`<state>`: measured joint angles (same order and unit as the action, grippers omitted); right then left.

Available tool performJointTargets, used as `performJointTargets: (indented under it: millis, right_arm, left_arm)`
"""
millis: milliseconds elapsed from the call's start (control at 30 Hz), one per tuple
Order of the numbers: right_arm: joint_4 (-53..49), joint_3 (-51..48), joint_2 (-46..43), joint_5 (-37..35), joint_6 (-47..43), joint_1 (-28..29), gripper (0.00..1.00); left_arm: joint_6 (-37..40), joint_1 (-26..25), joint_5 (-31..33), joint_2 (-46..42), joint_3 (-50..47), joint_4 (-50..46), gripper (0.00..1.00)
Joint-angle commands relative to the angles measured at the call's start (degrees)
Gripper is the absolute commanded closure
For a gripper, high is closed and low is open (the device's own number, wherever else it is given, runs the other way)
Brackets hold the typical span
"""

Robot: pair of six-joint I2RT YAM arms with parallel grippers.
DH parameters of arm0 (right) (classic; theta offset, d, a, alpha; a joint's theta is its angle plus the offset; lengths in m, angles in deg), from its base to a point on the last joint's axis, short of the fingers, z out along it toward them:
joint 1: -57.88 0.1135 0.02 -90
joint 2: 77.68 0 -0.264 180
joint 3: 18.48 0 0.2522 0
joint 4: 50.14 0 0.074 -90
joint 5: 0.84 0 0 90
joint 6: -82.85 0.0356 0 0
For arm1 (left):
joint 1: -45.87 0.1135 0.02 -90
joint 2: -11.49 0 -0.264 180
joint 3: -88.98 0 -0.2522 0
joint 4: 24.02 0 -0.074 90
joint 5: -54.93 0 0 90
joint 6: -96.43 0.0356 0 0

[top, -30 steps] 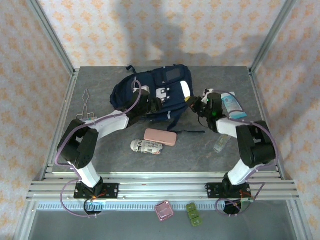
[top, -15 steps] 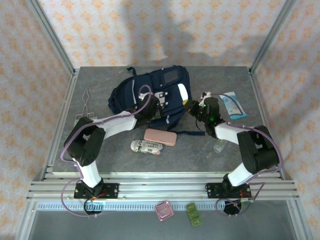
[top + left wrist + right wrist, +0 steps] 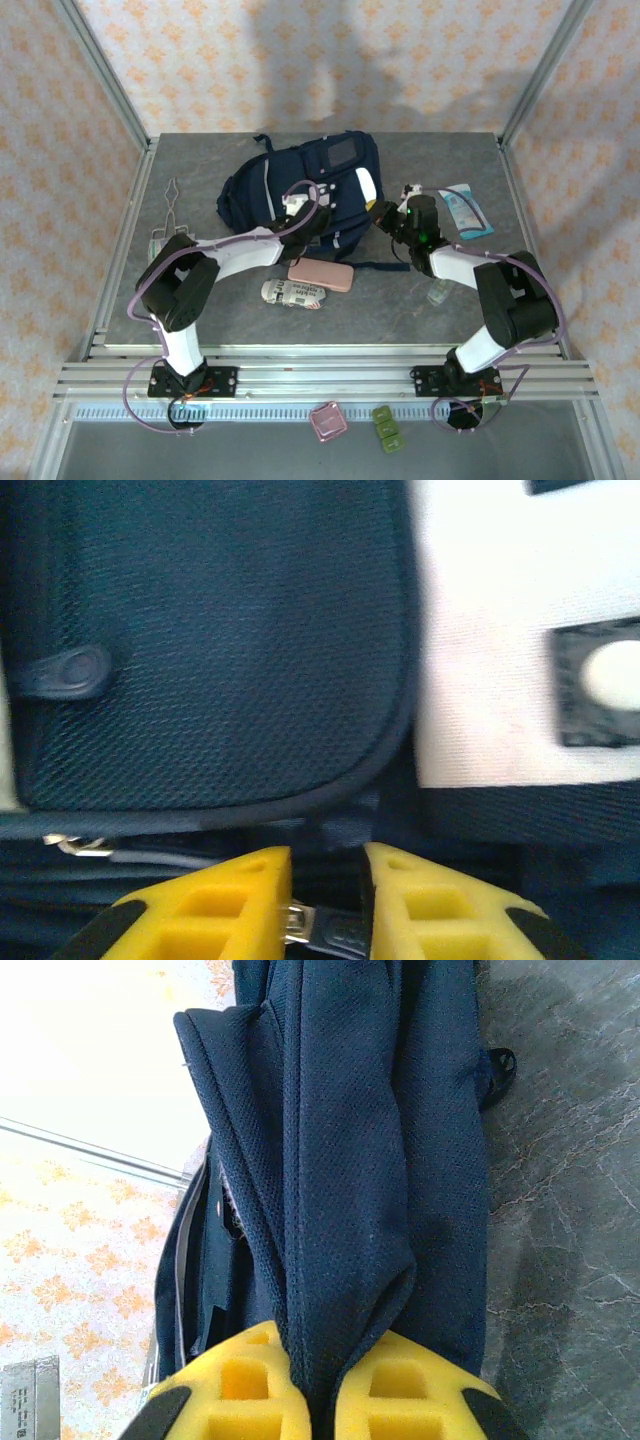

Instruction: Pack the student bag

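top view: student bag (image 3: pixel 300 180) lies far centre on table (image 3: pixel 200 300); left gripper (image 3: pixel 318 213) at its near front, right gripper (image 3: pixel 380 213) at its right edge.
left wrist: fingers (image 3: pixel 240 900) open over zipper pull (image 3: pixel 335 935).
right wrist: fingers (image 3: pixel 250 1385) clench a bag fold.

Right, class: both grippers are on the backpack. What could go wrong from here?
1. The left gripper has yet to pinch the small zipper pull at its fingertips; it may slip out when pulled.
2. The right gripper holds just a fold of the student bag; if that slides free, the bag may drag instead of unzipping.
3. A dragged bag could shove the pink case lying near it.
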<state>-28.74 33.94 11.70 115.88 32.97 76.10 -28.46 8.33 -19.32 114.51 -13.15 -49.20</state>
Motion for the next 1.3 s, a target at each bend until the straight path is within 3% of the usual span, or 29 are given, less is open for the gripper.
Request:
performJointTargets:
  millis: [0,100,133,200,300,467,700,933,1067,1267]
  right_arm:
    - [9.9,2.7,-4.9,-0.6,-1.9,-0.2,1.0]
    - [10.7,2.7,-4.3,0.0,-1.2,-0.2,1.0]
    - [11.0,2.8,-4.0,0.1,-1.0,-0.1,1.0]
    - [11.4,2.6,-3.8,0.2,-0.6,-0.2,1.0]
    - [11.7,2.3,-3.9,0.2,-0.5,-0.1,1.0]
    - [12.0,1.5,-4.0,0.5,-0.4,-0.1,1.0]
    - [12.8,0.8,-3.8,0.8,0.0,0.1,1.0]
    - [13.4,0.5,-4.2,0.3,0.0,0.1,1.0]
    - [13.0,0.8,-4.7,-0.2,-0.8,0.1,1.0]
    - [13.3,0.8,-4.3,-0.7,-0.7,0.0,1.0]
  left_arm:
    - [1.0,1.7,1.8,-3.0,-3.5,-4.6,0.8]
    - [3.1,2.3,-0.7,-5.4,-4.0,-3.2,0.81]
    - [3.6,2.3,-2.2,-5.9,-4.1,-2.1,0.76]
    - [3.3,2.8,-6.2,-6.0,-4.1,-0.3,0.58]
    - [-1.0,4.7,-13.6,-4.6,-2.8,-0.4,0.48]
    - [-8.8,5.6,-22.2,-6.2,-5.8,7.6,0.39]
    - [-11.5,5.5,-24.8,-4.1,-3.6,8.6,0.37]
    - [-10.6,5.3,-19.3,1.2,-2.5,-0.6,0.48]
    - [-9.6,5.6,-17.0,0.0,-4.6,-2.3,0.77]
    - [-8.7,6.1,-17.8,-1.6,-4.0,-2.9,0.86]
